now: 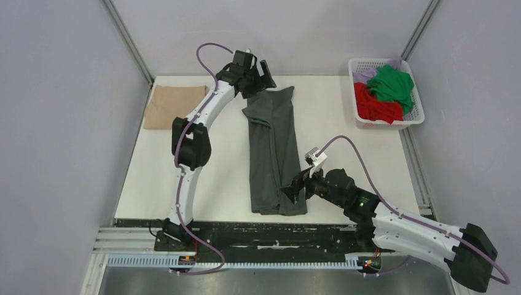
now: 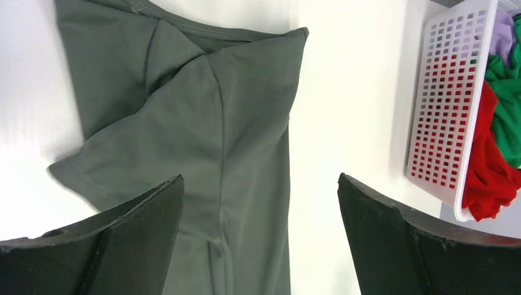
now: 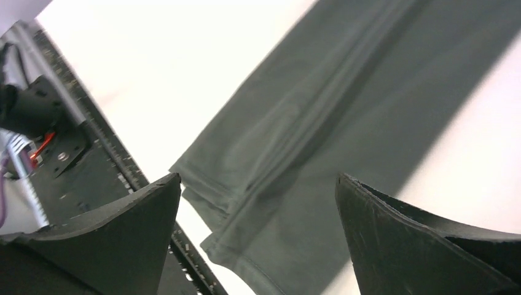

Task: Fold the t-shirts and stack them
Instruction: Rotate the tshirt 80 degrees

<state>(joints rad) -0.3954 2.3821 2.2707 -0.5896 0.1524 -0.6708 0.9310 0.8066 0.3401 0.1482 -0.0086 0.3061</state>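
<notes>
Shirt in work: grey shirt point(image 1: 271, 153), already narrowed into a long strip, lying flat on the tabletop point(image 1: 344, 160).
Long axis: runs from the collar-and-sleeve end, far from the arm bases, to the hem end close to them.
Left tool point(image 1: 259, 81): over the strip's collar end, fingers spread wide, nothing in them.
Right tool point(image 1: 296, 187): at the strip's right edge by the hem end, also spread wide, holding nothing.
Nearer arm: each has its own end of the strip, so an end-to-end fold looks the likely next move.
Tan shirt point(image 1: 175, 106): folded, well left of the strip's collar end.
Basket point(image 1: 419, 115): well right of the collar end, holding a green shirt point(image 1: 391, 83), a red shirt point(image 1: 376, 106) and a lilac shirt point(image 1: 367, 75).
</notes>
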